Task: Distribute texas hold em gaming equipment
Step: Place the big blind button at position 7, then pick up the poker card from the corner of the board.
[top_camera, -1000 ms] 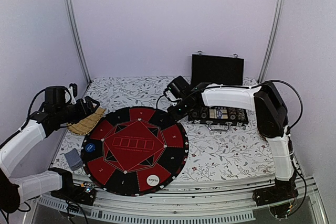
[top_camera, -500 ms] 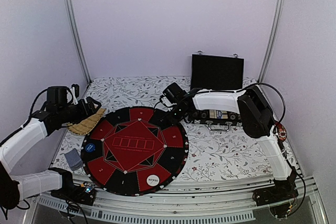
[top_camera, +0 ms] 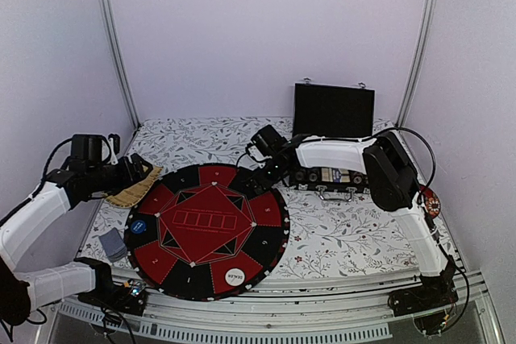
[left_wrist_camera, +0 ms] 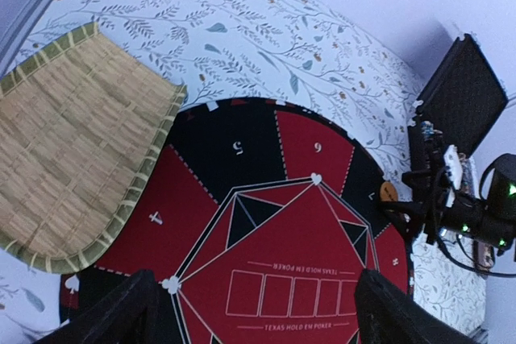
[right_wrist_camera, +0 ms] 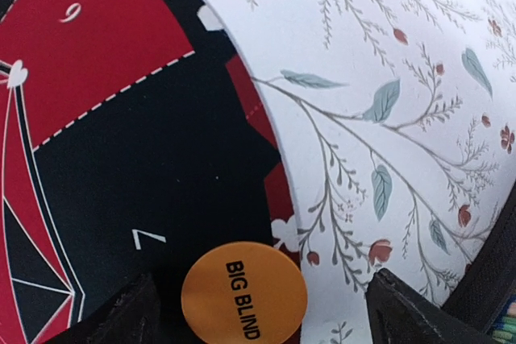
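Right wrist view: orange BIG BLIND disc [right_wrist_camera: 244,294] lay flat at the rim of the mat [right_wrist_camera: 121,159], by seat 7, between the wide-spread fingers of my right end effector [right_wrist_camera: 262,313]. Best lift straight up, no sideways nudge.
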